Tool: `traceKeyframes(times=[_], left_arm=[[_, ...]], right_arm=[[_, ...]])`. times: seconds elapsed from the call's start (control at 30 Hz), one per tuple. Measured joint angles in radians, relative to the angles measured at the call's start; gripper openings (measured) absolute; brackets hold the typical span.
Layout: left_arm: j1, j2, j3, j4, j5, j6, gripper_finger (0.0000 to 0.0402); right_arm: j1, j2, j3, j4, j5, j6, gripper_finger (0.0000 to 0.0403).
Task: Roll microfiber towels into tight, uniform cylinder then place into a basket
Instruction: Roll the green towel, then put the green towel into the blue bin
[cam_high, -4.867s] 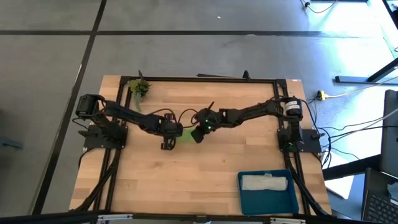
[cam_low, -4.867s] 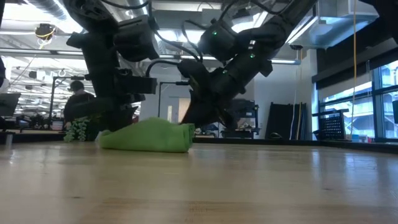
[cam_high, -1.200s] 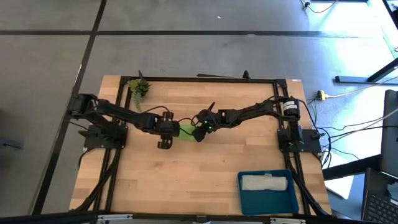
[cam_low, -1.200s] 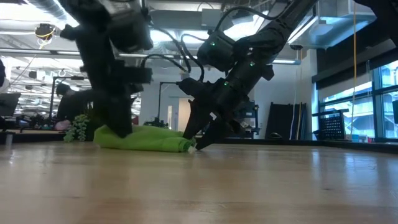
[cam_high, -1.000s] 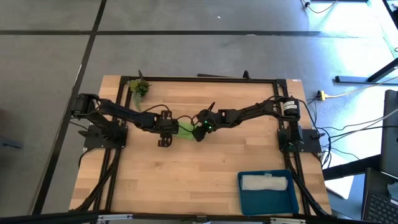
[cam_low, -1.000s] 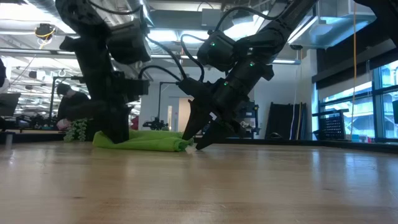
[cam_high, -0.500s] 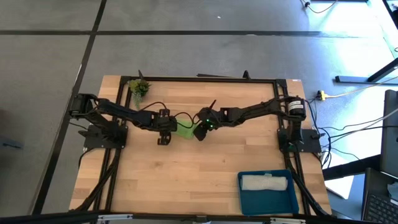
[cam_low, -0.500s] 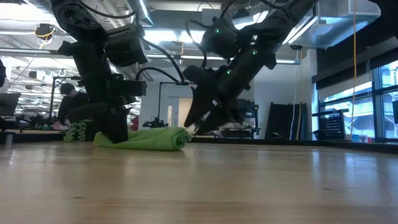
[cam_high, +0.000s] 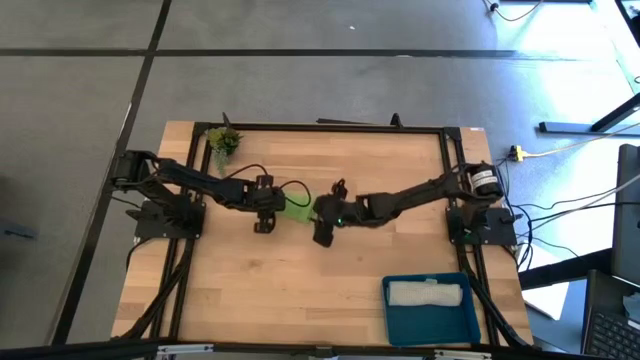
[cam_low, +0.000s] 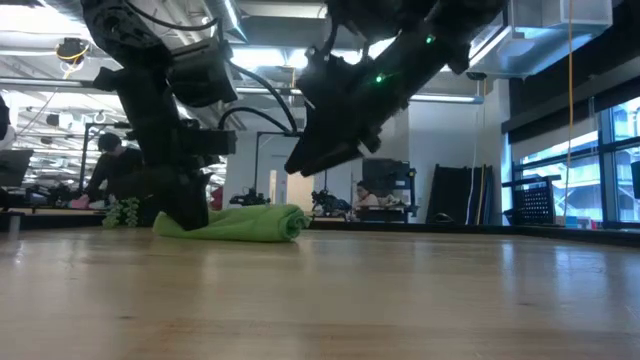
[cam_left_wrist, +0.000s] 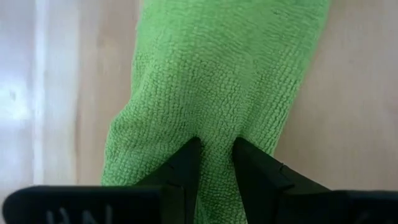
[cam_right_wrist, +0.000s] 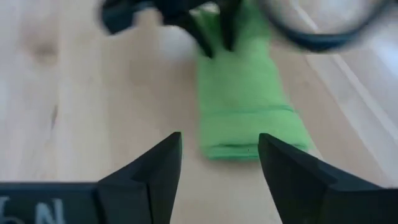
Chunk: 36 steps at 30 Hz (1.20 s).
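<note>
My left gripper (cam_left_wrist: 214, 146) has its jaws drawn narrow, pinching a fold of the green towel (cam_high: 296, 207) at the end nearest that arm; in the left wrist view the cloth bunches up between the two dark tips and runs straight away from them. So the towel's long axis lies in line with the left jaws, stretching from them toward the middle of the surface (cam_high: 340, 290).

My right gripper (cam_right_wrist: 217, 155) has its jaws standing wide with nothing between them, lifted clear of the wood (the low view shows it hanging well above the roll's free end). In its own wrist view the towel's squared-off far end sits just ahead of the open tips, roughly centred in the gap, with the roll running away toward the left gripper (cam_right_wrist: 211, 25).

As I judge it, the right arm is the one free to act: the towel lies dead ahead of its jaws, end-on, so closing across the width looks workable once it comes down.

The basket (cam_high: 432, 315) is well apart, at the near corner on the right arm's side, with the pale towel (cam_high: 427, 293) already lying inside it. A small plant sprig (cam_high: 223, 140) sits at the far corner by the left arm.
</note>
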Motion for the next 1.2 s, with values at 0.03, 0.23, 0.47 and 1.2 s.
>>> traceKeyframes(times=[0.03, 0.23, 0.47, 1.2], left_arm=[[0.001, 0.003, -0.001, 0.011, -0.007, 0.000, 0.0092], [0.002, 0.006, -0.004, 0.059, -0.016, 0.000, 0.0092], [0.001, 0.005, -0.004, 0.068, -0.021, 0.001, 0.0092], [0.001, 0.005, -0.003, 0.099, -0.068, 0.001, 0.0092]], right_arm=[[0.015, 0.000, 0.000, 0.005, 0.015, -0.027, 0.0214], [0.071, 0.021, 0.002, 0.081, 0.035, -0.186, 0.0214], [0.081, 0.049, 0.001, 0.090, 0.034, -0.257, 0.0213], [0.081, 0.048, 0.001, 0.119, 0.033, -0.257, 0.0213]])
